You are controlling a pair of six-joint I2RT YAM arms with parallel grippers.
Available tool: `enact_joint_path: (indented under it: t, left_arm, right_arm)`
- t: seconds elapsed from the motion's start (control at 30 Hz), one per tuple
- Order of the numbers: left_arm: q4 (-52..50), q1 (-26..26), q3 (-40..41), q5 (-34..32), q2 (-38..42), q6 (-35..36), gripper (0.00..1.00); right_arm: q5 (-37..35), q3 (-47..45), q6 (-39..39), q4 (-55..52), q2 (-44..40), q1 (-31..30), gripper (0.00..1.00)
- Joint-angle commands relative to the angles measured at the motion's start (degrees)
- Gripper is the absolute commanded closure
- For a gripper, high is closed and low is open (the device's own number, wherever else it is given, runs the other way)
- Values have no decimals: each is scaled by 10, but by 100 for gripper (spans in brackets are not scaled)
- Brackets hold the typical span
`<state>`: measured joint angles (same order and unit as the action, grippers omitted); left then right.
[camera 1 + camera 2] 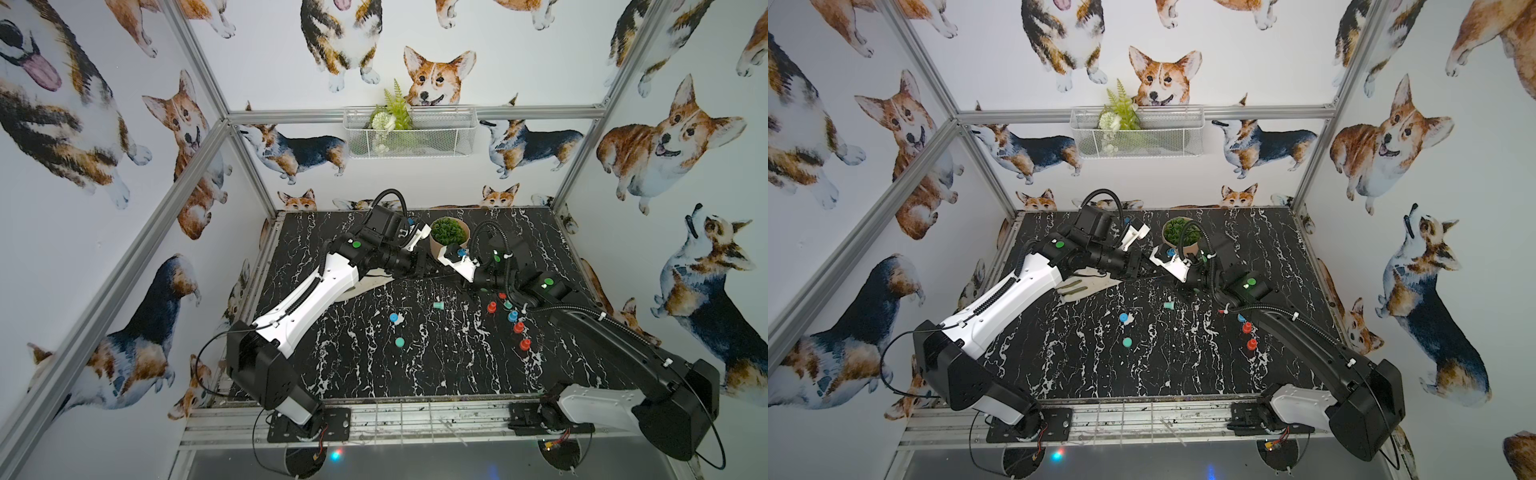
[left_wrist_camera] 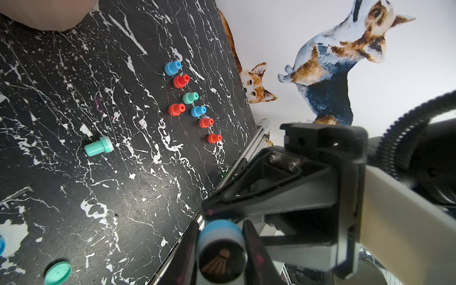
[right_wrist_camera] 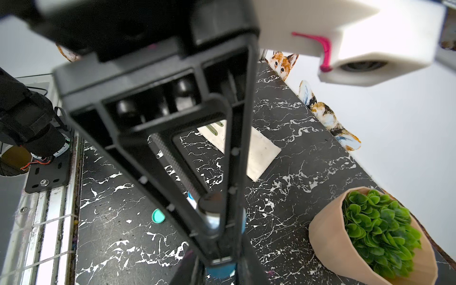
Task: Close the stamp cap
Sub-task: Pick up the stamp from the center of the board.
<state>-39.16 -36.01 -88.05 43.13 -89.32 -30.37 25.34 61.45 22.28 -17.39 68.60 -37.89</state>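
Two claws meet at 12 o'clock from the counter's (image 1: pixel 374 365) middle. Your left claw (image 2: pixel 220 230) is clamped tight on the blue stamp (image 2: pixel 222 257), held off the counter. Your right claw (image 3: pixel 219 268) faces it; you cannot tell how wide it stands.

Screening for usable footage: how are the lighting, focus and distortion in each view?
Top views: even light, no harsh glare, but the wide lens splays the frame posts. Left wrist view: the lying teal stamp is crisp, the blue stamp near the lens soft. Right wrist view: white mount blown out and blurred; potted plant sharp.
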Motion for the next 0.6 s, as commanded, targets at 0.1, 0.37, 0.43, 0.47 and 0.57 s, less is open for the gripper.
enact_joint_path:
  t: [0.1, 0.37, 0.43, 0.47, 0.57]
  left_arm:
    - [20, 1, -27, 23, 21, -11, 80]
    - [182, 8, -25, 121, 60, -116, 81]
    - [234, 8, -22, 146, 67, -153, 82]
    - [262, 8, -19, 157, 71, -172, 82]
    - [341, 8, -13, 186, 80, -225, 83]
  right_arm:
    - [-9, -14, 2, 61, -41, -1, 60]
    - [-8, -22, -37, 157, -130, -1, 49]
    - [-3, -20, -49, 183, -142, -1, 49]
    - [-1, -19, -56, 199, -148, -1, 48]
    - [6, -12, -71, 235, -157, -2, 48]
